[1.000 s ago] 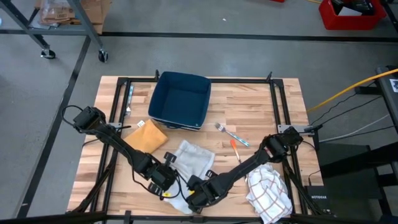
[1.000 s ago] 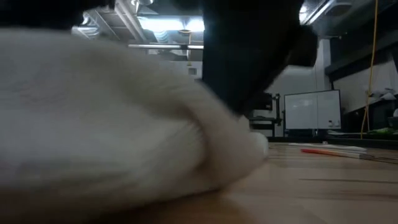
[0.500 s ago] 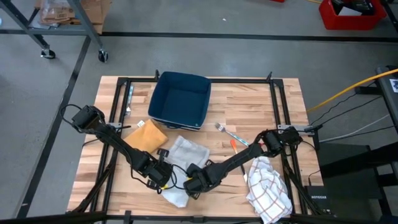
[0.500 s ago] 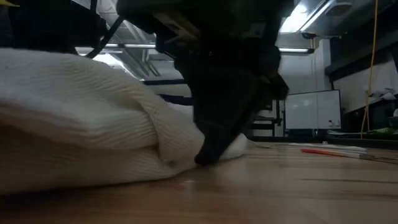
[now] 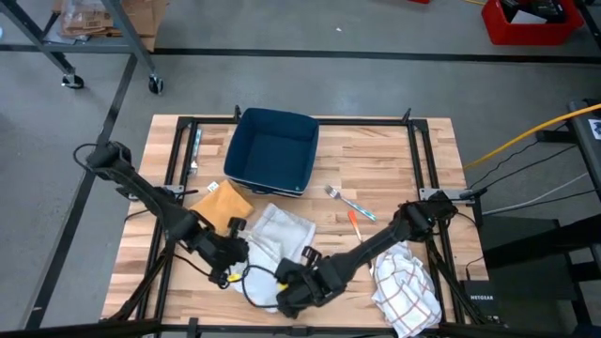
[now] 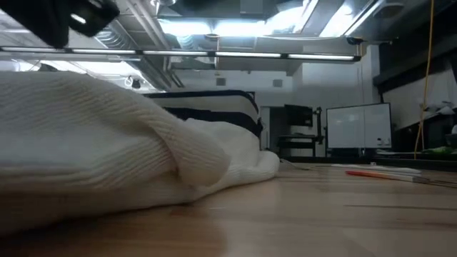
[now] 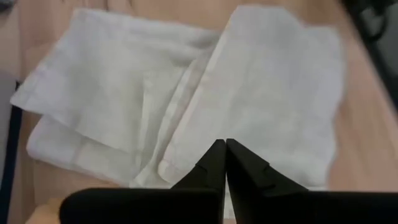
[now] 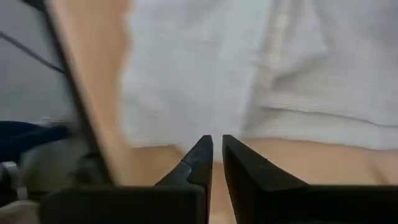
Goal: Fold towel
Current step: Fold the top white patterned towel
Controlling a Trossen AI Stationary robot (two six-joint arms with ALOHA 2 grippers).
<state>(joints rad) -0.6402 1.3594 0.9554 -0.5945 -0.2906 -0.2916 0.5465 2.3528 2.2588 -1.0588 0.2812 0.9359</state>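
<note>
Jaws, for your record: the left gripper (image 7: 224,146) is showing its fingers pressed together and empty; the right gripper (image 8: 214,144) is showing a narrow gap between its tips, with nothing in it.

- White towel (image 5: 277,242): you are looking at it lying partly folded, in overlapping layers, on the wooden table (image 5: 376,155) toward the front, between the two grippers. In the low view it is filling the left side as a ribbed white mound (image 6: 107,157).
- Left gripper (image 5: 228,253): moving, raised above the towel's left edge.
- Right gripper (image 5: 286,293): moving, raised above the towel's front edge.
- Tan cloth (image 5: 222,206): lying just left of the towel.
- Blue bin (image 5: 273,150): standing behind the towel.
- Orange pen (image 5: 356,225) and fork (image 5: 349,202): lying right of the towel.
- Checked cloth (image 5: 406,286): lying crumpled at the front right.
</note>
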